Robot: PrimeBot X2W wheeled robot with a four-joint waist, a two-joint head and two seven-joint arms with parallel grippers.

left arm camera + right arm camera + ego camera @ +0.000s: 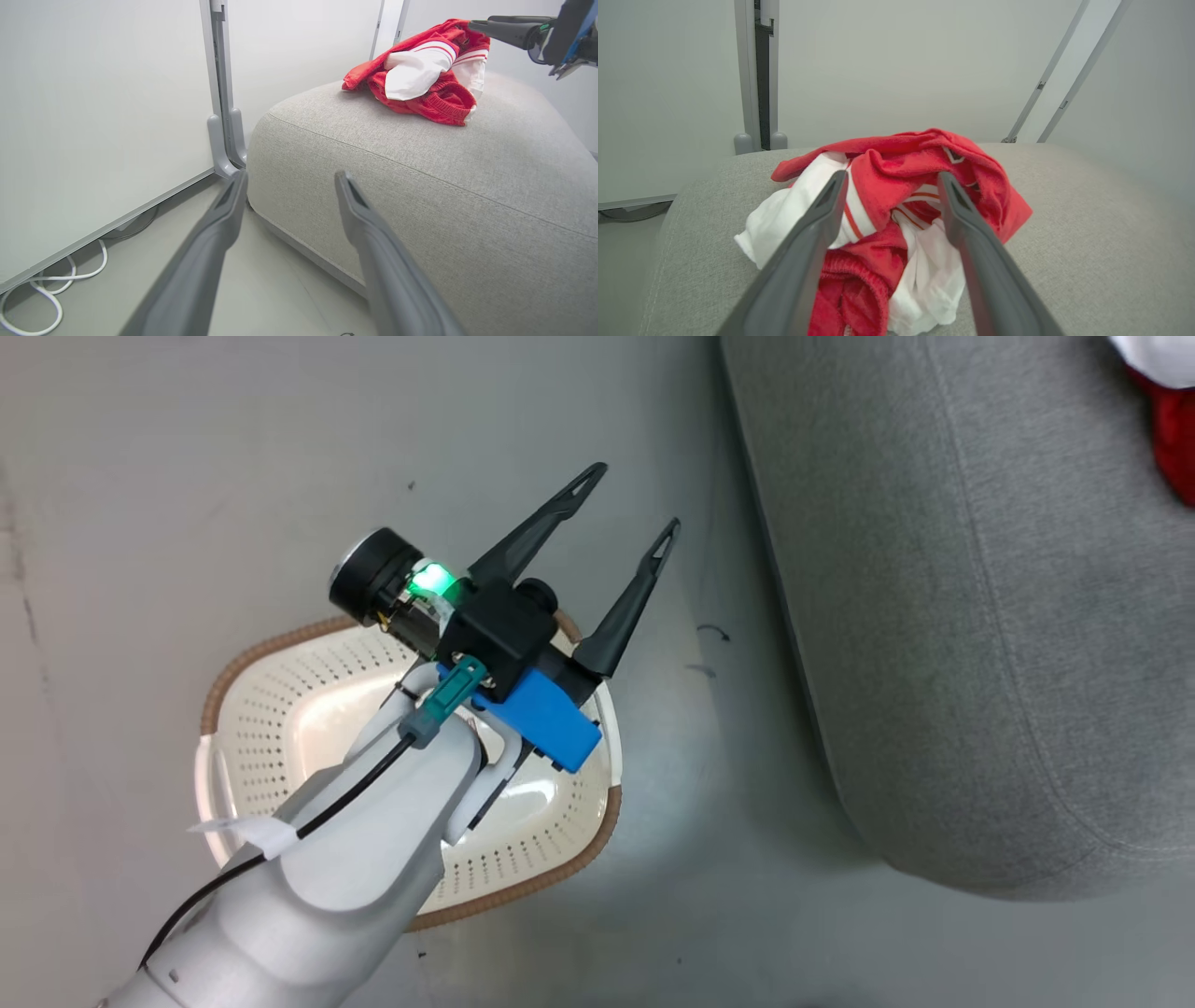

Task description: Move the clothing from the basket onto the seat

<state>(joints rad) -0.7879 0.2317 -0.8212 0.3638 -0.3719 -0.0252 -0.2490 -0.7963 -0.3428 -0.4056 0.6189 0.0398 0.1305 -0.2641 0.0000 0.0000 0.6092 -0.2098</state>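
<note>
Left claw [632, 499] spread; right claw [892, 177] spread.

Clothing [420, 79] heaped on the seat [934, 616] — basket [271, 728] on floor [140, 476], left of it.

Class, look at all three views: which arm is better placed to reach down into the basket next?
Left. The left claw, open and empty, is over the basket's far rim; the right claw, open, is at the clothing on the seat.
</note>
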